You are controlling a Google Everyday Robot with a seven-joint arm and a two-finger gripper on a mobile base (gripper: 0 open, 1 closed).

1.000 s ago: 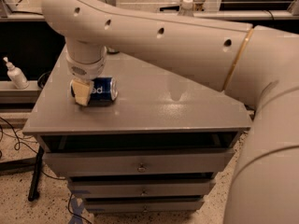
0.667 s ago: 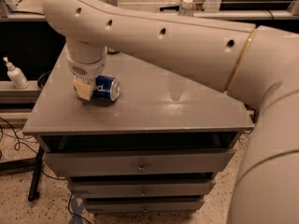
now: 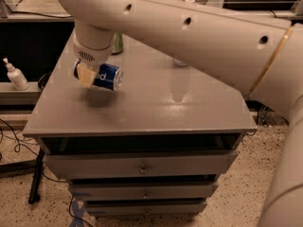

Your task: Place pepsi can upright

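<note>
The pepsi can [image 3: 107,76] is dark blue with white lettering and a silver end. It lies on its side, held in the air a little above the grey cabinet top [image 3: 156,108], over its left part. My gripper [image 3: 89,74] hangs from the big white arm and is shut on the pepsi can's left half. One cream finger [image 3: 86,75] shows in front of the can. A shadow lies on the top just below it.
A green can [image 3: 117,42] stands at the back of the cabinet top, partly hidden behind my wrist. A white pump bottle [image 3: 14,75] stands on a low shelf at the left. The arm spans the upper right. Drawers run below the front edge.
The gripper has lifted the pepsi can off the cabinet top; it now hangs a little above the surface, tilted slightly, still on its side.
</note>
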